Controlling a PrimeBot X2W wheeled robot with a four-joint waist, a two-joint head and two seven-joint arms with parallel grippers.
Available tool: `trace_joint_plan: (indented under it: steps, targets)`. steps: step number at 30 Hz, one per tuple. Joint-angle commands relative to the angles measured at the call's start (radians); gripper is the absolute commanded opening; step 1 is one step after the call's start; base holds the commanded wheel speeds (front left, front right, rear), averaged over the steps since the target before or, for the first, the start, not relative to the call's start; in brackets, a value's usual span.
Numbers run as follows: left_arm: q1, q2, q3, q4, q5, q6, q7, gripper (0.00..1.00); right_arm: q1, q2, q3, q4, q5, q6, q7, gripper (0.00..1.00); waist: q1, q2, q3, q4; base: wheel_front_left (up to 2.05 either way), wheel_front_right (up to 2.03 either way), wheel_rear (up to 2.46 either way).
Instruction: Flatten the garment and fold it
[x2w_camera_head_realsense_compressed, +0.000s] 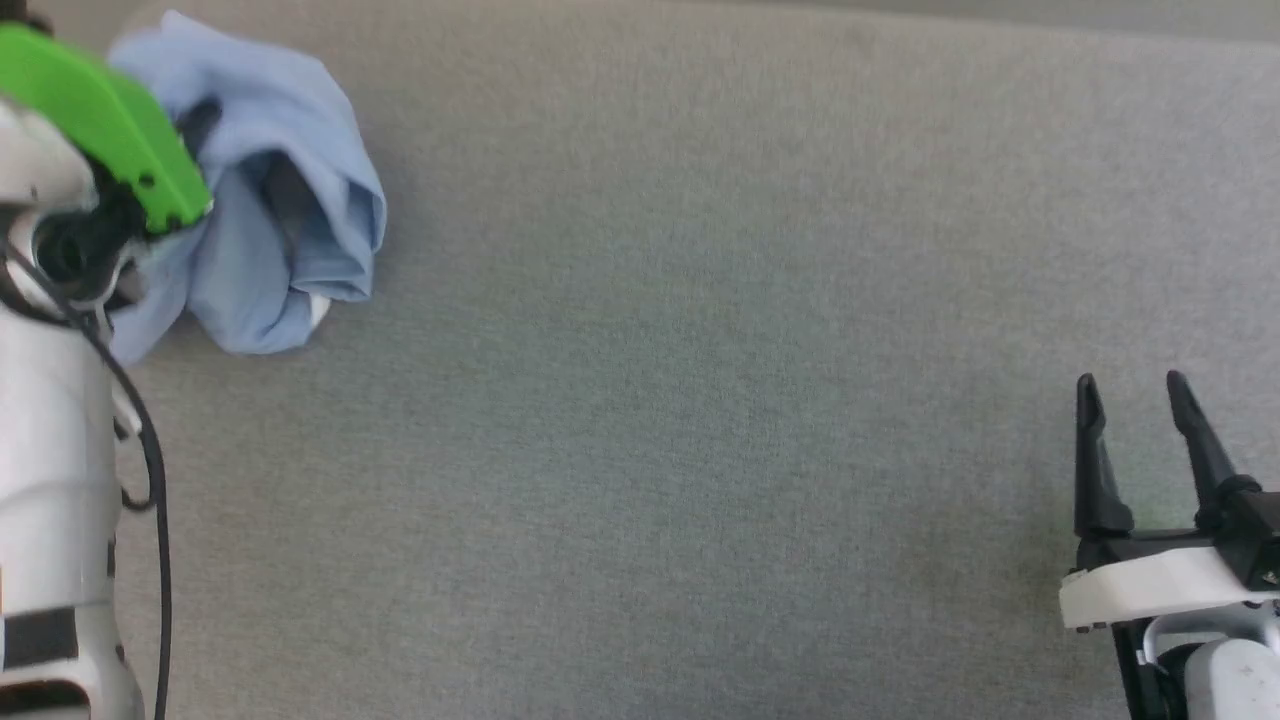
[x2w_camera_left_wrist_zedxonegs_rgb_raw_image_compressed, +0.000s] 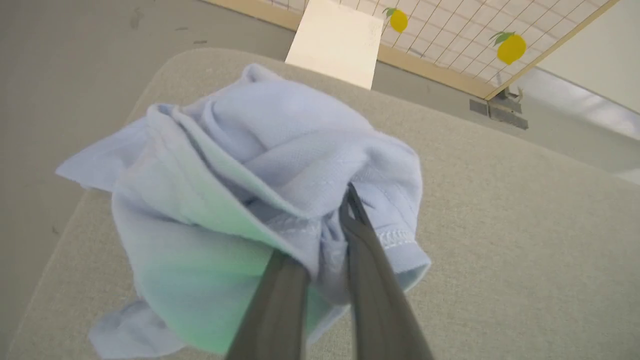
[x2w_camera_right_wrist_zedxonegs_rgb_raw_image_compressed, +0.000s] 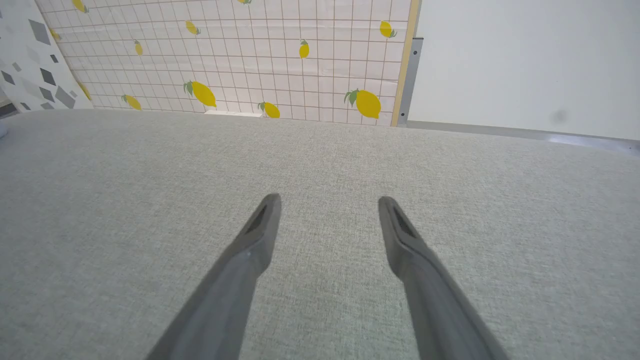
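Grey bench (x2w_camera_head_realsense_compressed: 700, 400) holds the shirt (x2w_camera_head_realsense_compressed: 300, 200) bunched at its left corner; we clamp our left hand (x2w_camera_left_wrist_zedxonegs_rgb_raw_image_compressed: 330, 225) on a fold, probably to pull it open, right hand (x2w_camera_head_realsense_compressed: 1130, 385) spread, idle.

Garment (x2w_camera_head_realsense_compressed: 290, 200) far left on table (x2w_camera_head_realsense_compressed: 700, 420); right tool (x2w_camera_head_realsense_compressed: 1131, 380) far right.

The light blue knit garment (x2w_camera_head_realsense_compressed: 285, 200) is crumpled into a loose, bunched heap, one stitched hem showing, near a corner of the grey cushioned surface (x2w_camera_head_realsense_compressed: 700, 400).
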Motion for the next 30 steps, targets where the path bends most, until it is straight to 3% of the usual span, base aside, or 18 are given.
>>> trace_joint_plan:
  steps: [1,6,13,23,30]
  targets:
    - [-0.037,0.002,-0.012,-0.022,-0.007,-0.025,-0.017,0.0,-0.008,0.006,0.003,0.008,0.009,-0.002,-0.005,1.0,-0.0001,0.0,-0.079,0.011,0.0,0.0,0.0]
    - [-0.101,-0.012,-0.06,-0.085,0.009,-0.07,-0.067,0.0,0.001,0.013,0.006,0.03,0.024,-0.002,-0.005,1.0,-0.0001,0.0,-0.159,0.003,0.0,0.0,0.0]
    - [-0.196,-0.082,-0.133,-0.166,-0.034,-0.099,-0.055,0.0,0.034,0.014,0.007,0.063,0.093,-0.002,-0.005,1.0,-0.0001,0.0,-0.261,-0.029,0.0,0.0,0.0]
    - [-0.232,-0.252,-0.303,-0.293,-0.1,-0.113,-0.034,0.0,0.057,0.014,-0.014,0.076,0.133,-0.002,-0.005,1.0,-0.0001,0.0,-0.307,-0.093,0.0,0.0,0.0]
    - [-0.129,-0.307,-0.432,-0.363,-0.095,-0.103,-0.059,0.0,0.048,0.014,-0.014,0.076,0.142,-0.002,-0.005,1.0,-0.0001,0.0,-0.294,-0.159,0.0,0.0,0.0]
